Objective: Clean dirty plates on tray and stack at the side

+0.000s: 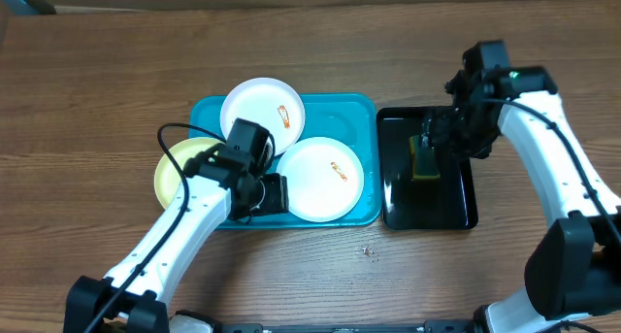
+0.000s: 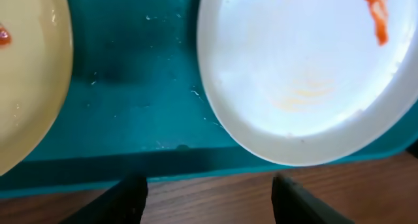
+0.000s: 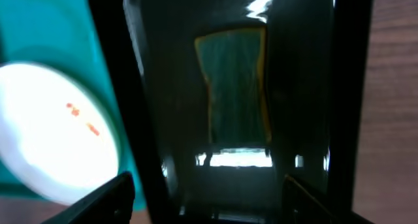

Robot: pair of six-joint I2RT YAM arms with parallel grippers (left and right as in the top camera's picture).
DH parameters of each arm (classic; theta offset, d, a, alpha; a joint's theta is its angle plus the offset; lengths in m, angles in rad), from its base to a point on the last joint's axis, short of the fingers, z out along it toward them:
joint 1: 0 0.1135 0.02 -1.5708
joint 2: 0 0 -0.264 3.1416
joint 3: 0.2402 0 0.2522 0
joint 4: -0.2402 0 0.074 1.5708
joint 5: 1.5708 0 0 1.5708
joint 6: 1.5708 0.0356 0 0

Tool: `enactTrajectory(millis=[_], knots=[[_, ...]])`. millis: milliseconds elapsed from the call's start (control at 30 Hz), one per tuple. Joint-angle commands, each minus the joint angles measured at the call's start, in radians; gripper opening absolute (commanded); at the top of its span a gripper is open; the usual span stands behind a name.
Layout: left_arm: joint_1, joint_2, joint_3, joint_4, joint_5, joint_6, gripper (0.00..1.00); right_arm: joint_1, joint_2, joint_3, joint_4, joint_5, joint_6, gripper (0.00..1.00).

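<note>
- Risk in the overhead view lies first with the left fingers. They are spread wide and empty over the front rim of the tray, between the yellow-green plate and the near white plate. If we lower them here, they may strike the rim or tip a plate edge.
- The two white plates lie in the tray and the yellow-green one partly over its left edge, with none stacked aside, and the far white plate sits close to the other two. Dragging one could shove its neighbours.
- The right fingers hang open over the sponge in the black tray, holding nothing.
- From the left wrist, we see only the tray rim and the wooden surface between the wide fingers. The smeared white plate sits off to the right, so closing now would grab nothing, or only the rim.
- From the right wrist, the fingers stand apart with the sponge ahead of them, not between them. Closing early would miss it or clip one end.
- The black tray looks glossy, so we judge a glancing push could slide the sponge. This view is blurred, so we cannot tell the exact height.
</note>
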Motion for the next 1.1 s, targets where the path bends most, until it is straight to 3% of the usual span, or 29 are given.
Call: enactTrajectory(millis=[0,167,267,367,800,1067], knots=[[-0.006,0.0,-0.045,0.066,-0.075,-0.064,0.6,0.003,0.002,-0.106,0.137,0.026,0.018,0.73],[-0.007,0.002,-0.076,0.163,-0.079,-0.064,0.58,0.003,0.002,-0.216,0.294,0.025,0.018,0.74],[-0.007,0.002,-0.095,0.195,-0.073,-0.063,0.65,0.003,0.003,-0.262,0.336,0.026,0.018,0.76],[-0.006,0.002,-0.103,0.201,-0.08,-0.062,0.64,0.003,0.004,-0.323,0.401,0.025,0.019,0.79],[-0.008,0.002,-0.103,0.24,-0.101,-0.062,0.68,0.016,0.004,-0.459,0.464,0.025,0.056,0.78],[-0.008,0.06,-0.103,0.311,-0.118,-0.063,0.7,0.041,0.004,-0.412,0.46,0.101,0.064,0.8]])
